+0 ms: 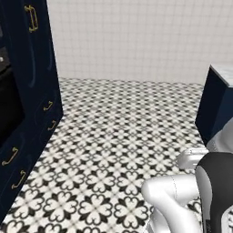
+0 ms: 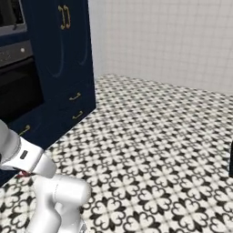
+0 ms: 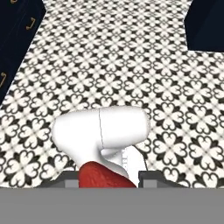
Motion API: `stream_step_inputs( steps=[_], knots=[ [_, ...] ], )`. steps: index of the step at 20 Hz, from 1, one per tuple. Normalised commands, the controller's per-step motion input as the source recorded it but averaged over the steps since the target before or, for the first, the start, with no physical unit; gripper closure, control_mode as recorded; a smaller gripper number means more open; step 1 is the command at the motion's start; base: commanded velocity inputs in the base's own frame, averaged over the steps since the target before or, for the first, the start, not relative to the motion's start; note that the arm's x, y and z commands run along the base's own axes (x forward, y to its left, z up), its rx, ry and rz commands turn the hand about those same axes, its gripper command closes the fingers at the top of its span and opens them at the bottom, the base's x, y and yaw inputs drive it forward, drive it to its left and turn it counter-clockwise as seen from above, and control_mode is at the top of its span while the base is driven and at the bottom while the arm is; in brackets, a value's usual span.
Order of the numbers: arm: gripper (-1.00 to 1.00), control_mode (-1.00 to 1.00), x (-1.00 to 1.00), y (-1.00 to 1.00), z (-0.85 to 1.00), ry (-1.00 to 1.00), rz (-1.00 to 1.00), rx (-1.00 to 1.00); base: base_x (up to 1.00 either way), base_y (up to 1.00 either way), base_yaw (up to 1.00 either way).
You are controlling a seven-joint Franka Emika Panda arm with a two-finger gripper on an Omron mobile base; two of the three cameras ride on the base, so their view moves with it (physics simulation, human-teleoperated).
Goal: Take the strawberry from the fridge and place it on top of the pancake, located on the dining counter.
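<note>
Transit phase, judging from the scene: the base is standing on the patterned floor [image 1: 118,136] between the navy cabinets [image 1: 32,104] and a navy-based worktop [image 1: 218,104] whose pale top is just showing at the right edge of the left base view. That could be the dining counter, though I cannot confirm it from here.

The pincer [image 3: 107,183] is sitting low in the hand view, its two dark tips nearly closed around the strawberry [image 3: 105,178]. The fruit is being held between them, touching both, well above the floor, with a white link of the arm directly behind it.

Appearance of the strawberry: deep red, rounded, slightly glossy, its upper part bulging above the tips. Its lower part is hidden behind the grey body of the hand, so the depth of the grip cannot be told.

For doing this step well, my judgement:
- Keep the grip steady without squeezing harder; the fruit is small and soft-looking, and would likely slip or bruise.
- Keep the arm tucked and the hand level while the base is driving, so that a turn is not shaking the fruit loose.
- Steer clear of the cabinet fronts and their gold handles [image 1: 32,18].
- Raise the arm only once the pancake plate is in sight.
</note>
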Motion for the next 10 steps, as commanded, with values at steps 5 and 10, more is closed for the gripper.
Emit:
stream_step_inputs(
  steps=[5,10],
  knots=[
    [1.0,1.0,0.0,0.0,0.0,0.0,0.0,0.0,1.0,-0.62,-0.29],
    [1.0,1.0,0.0,0.0,0.0,0.0,0.0,0.0,1.0,-0.18,-0.28]
  ],
)
